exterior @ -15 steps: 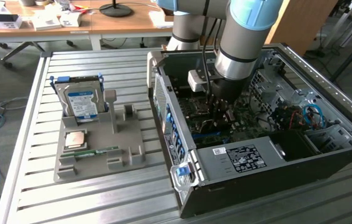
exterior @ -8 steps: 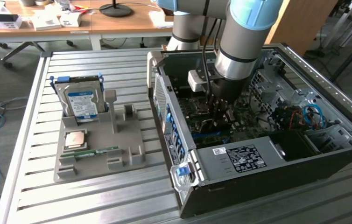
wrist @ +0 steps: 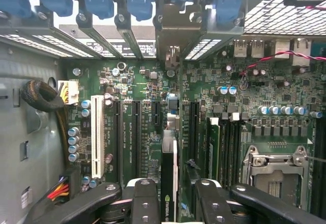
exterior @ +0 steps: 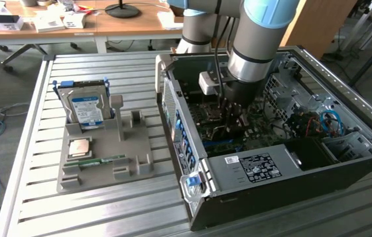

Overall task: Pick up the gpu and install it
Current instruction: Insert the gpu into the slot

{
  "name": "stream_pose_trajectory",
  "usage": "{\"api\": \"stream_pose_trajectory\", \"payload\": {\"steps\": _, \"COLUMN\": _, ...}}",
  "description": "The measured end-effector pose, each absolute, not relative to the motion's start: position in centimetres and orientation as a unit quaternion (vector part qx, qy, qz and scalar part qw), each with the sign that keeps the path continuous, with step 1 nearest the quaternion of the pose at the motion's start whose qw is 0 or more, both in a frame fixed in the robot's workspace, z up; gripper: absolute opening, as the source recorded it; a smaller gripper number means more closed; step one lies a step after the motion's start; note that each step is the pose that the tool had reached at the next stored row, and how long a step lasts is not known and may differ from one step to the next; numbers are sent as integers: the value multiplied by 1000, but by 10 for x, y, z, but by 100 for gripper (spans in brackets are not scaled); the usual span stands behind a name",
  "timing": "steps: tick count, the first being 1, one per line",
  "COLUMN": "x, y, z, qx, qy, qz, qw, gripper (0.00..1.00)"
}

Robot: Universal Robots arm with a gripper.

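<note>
Jaws clamped on the gpu (wrist: pixel 168 183) (edge-on), over the motherboard (wrist: pixel 214 96) slots

Blue-labelled hard drive (exterior: pixel 87 109) in grey holder (exterior: pixel 110 163)

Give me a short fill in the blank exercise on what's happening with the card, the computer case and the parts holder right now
1. The claw grips the thin dark gpu card above the green ____.
2. The arm reaches into the open black computer ____.
3. On the grey parts holder, the blue-labelled silver hard drive stands ____.

Missing words: motherboard; case; upright
</note>
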State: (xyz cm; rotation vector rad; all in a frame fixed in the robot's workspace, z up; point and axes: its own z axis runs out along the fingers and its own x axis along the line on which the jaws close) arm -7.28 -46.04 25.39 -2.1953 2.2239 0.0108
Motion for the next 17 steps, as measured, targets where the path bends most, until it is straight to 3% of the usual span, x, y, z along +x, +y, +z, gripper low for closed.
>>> {"api": "stream_pose_trajectory", "payload": {"steps": 17, "x": -73, "y": -460, "z": 303, "qx": -702, "qy": 712, "qz": 3, "qw": 8, "gripper": 34}}
